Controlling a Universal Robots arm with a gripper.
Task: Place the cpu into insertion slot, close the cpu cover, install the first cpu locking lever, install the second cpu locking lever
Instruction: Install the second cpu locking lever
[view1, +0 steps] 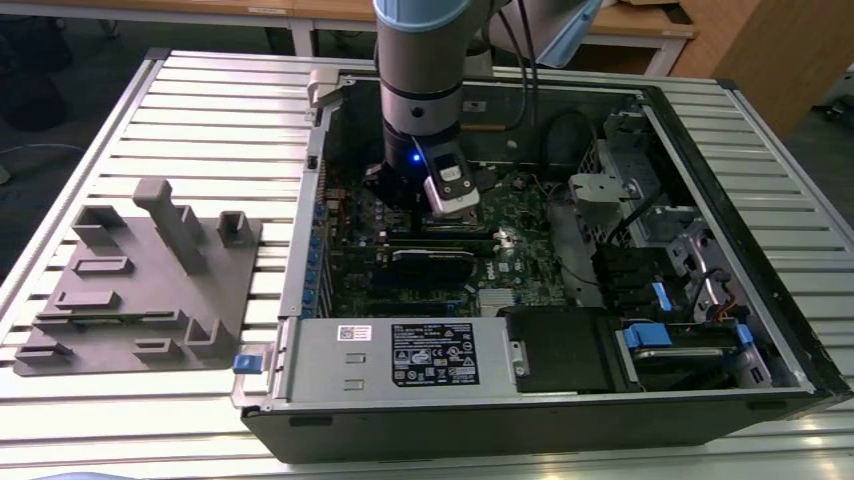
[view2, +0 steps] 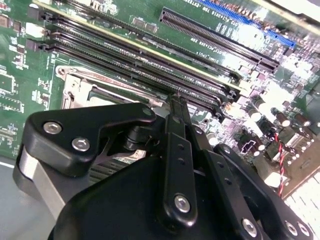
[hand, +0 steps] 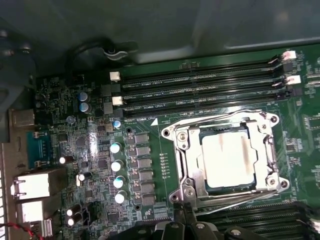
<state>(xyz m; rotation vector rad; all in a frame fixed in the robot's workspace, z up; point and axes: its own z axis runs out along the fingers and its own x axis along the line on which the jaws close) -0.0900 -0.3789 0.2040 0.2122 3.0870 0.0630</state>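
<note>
1. Fingers (view2: 172, 150) of the black gripper (hand: 186, 214) are pinched together to a thin point. No gap shows between the tips in either wrist view. They don't have the wire nipped; I can't tell whether they are pressing on it.
2. The dull silver-grey square cpu (hand: 227, 160) sits flat in the insertion slot (hand: 220, 131), the dark square socket on the green motherboard (view1: 521, 215).
3. The thin silver metal cpu cover (hand: 267, 150) lies down over it, and the chip top shows through its window.
4. Key relation: the socket lies just ahead of the fingertips. The tips sit at its near corner, on the side of the row of silver-capped capacitors (hand: 117, 170).
5. The near thin silver wire locking lever (hand: 225, 201) runs along the socket's near edge, crosswise to the fingers. Its hooked end is right at the tips, touching or nearly so.
6. The far wire lever (hand: 215, 120) runs along the opposite edge, beside the long black memory slots (hand: 200, 92), well clear of the gripper.
7. I can't tell whether either lever is latched.
8. In the exterior view, the grey-and-blue arm (view1: 424, 60) comes straight down into the open black computer case (view1: 534, 430).
</note>
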